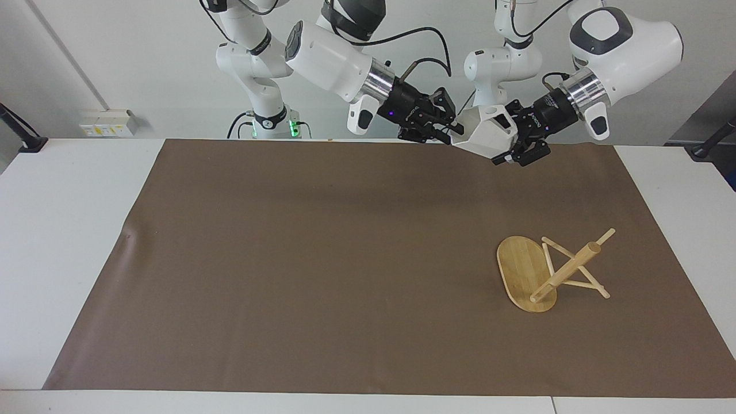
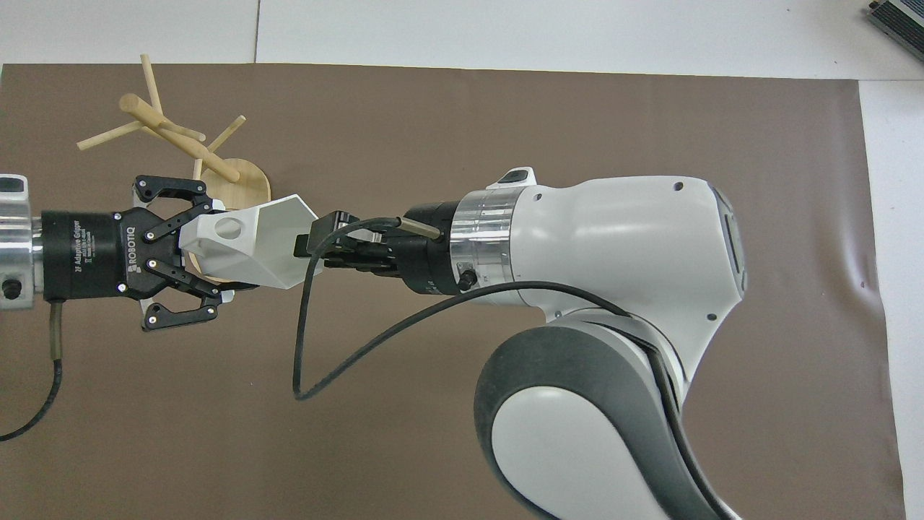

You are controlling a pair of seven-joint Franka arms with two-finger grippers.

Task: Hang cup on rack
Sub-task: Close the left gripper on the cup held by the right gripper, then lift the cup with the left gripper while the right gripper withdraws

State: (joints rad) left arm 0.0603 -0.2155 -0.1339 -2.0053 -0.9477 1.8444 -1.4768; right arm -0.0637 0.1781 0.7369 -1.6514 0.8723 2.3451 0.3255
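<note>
Cup (image 1: 486,131) midair, rack (image 1: 526,275) well apart

1. Rack (image 1: 537,275) stands upright on the brown mat (image 1: 299,259) toward left arm's end, pegs sticking up and sideways.
2. Cup (image 1: 486,131) is held aloft between left gripper (image 1: 510,141) and right gripper (image 1: 445,123), both crowding the same airspace.
</note>
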